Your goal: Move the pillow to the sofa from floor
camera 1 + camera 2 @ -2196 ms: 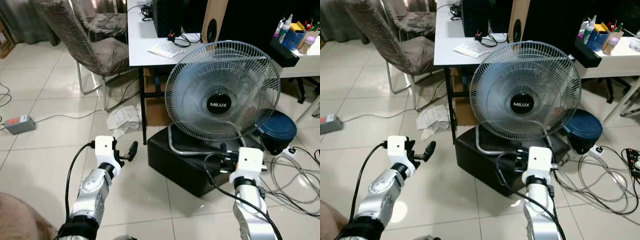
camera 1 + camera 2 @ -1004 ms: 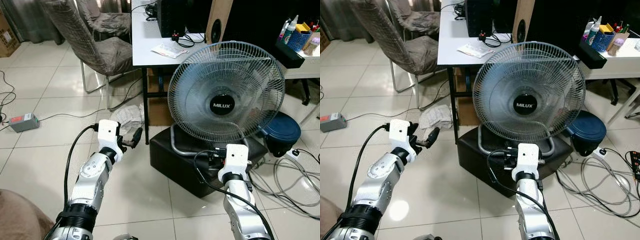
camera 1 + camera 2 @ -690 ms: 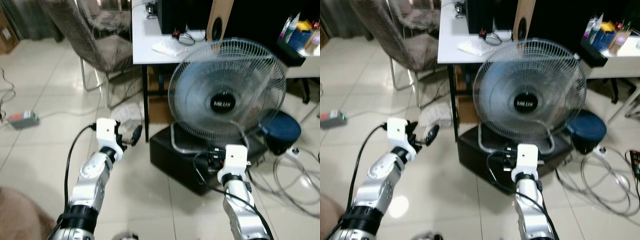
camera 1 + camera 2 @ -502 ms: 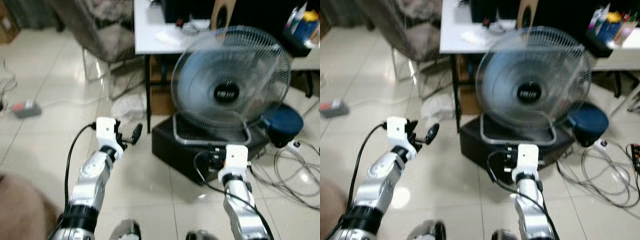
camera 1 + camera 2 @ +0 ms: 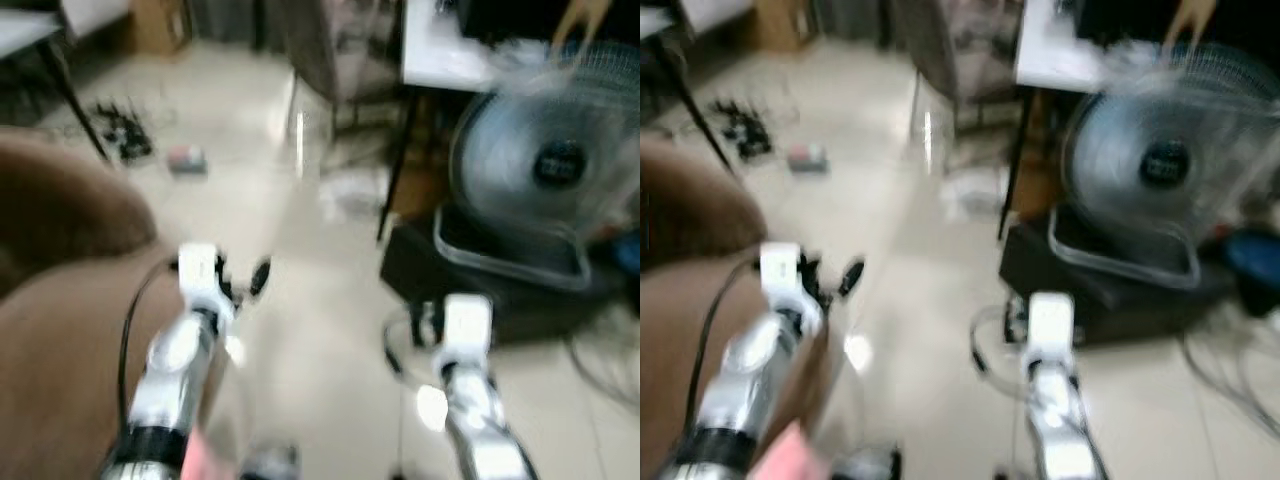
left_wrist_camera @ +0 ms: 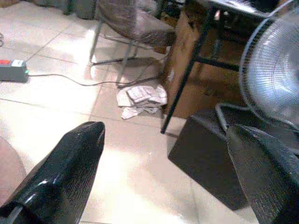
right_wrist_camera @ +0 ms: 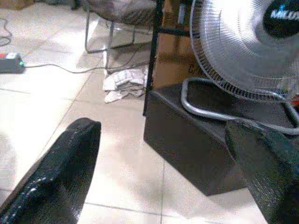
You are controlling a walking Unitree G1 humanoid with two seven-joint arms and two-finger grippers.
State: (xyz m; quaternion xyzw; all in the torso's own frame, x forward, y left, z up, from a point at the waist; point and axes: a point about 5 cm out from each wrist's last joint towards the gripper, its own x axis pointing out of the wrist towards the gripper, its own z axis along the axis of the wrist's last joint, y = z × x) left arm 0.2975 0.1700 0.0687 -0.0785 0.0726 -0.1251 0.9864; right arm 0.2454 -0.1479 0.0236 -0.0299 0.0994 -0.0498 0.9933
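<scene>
The head views are blurred. A large brown soft mass (image 5: pixel 60 300), sofa or cushion I cannot tell, fills their lower left. A small pink patch (image 5: pixel 790 450) shows at the bottom edge. My left gripper (image 5: pixel 255 280) hovers open over the pale floor just beside the brown mass, nothing between its fingers (image 6: pixel 60 172). My right gripper (image 5: pixel 420 322) is held out open and empty in front of the black box (image 5: pixel 480 280); its fingers (image 7: pixel 51 177) are spread wide. The pink patch is part of the pillow on the floor.
A standing fan (image 5: pixel 555 175) rests on the black box at the right, beside a white table's black leg (image 6: pixel 187 79). A grey chair (image 6: pixel 135 23), crumpled paper (image 6: pixel 140 98) and a power strip (image 6: pixel 11 70) with its cable lie ahead on the tiles.
The whole view has swung to the left and blurred, so the camera moved. The fan now sits at the right and the brown mass fills the lower left. Both arms have moved, the right gripper lower.
</scene>
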